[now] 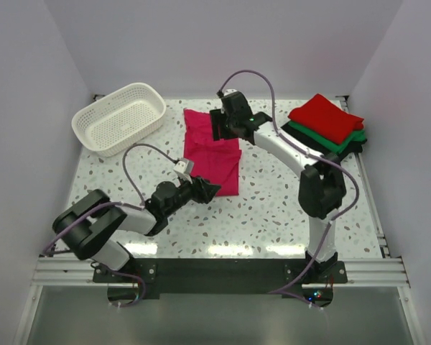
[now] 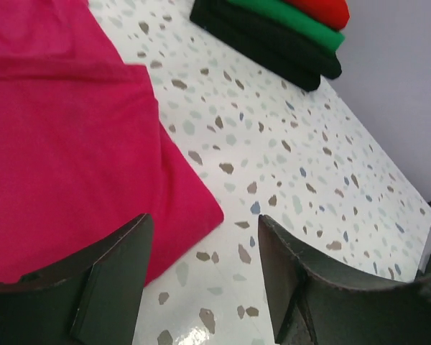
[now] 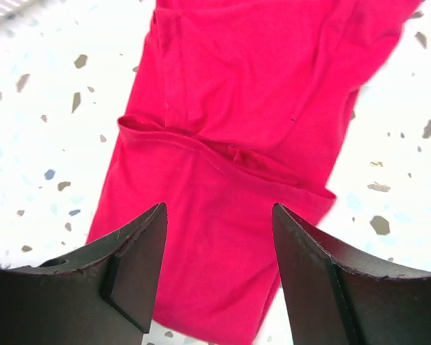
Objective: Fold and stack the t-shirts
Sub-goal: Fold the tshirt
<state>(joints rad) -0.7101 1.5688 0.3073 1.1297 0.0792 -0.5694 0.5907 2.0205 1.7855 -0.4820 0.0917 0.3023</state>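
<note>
The white basket [image 1: 118,117] is sitting at the far left. My left gripper [image 1: 210,190] is hovering, fingers spread, at the near right corner of the magenta-pink t-shirt [image 1: 212,154], which is lying partly folded mid-table. My right gripper [image 1: 221,126] is hovering part open above its far end. Far right, the red t-shirt [image 1: 327,117] is topping the green t-shirt [image 1: 314,136] and the black t-shirt [image 1: 353,149].

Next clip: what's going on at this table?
Two arms hover over the magenta-pink t-shirt, which lies partly folded mid-table. The left gripper is open at its near corner, the right gripper open over its far end; neither grips cloth. The red t-shirt, green t-shirt and black t-shirt sit stacked far right.
</note>
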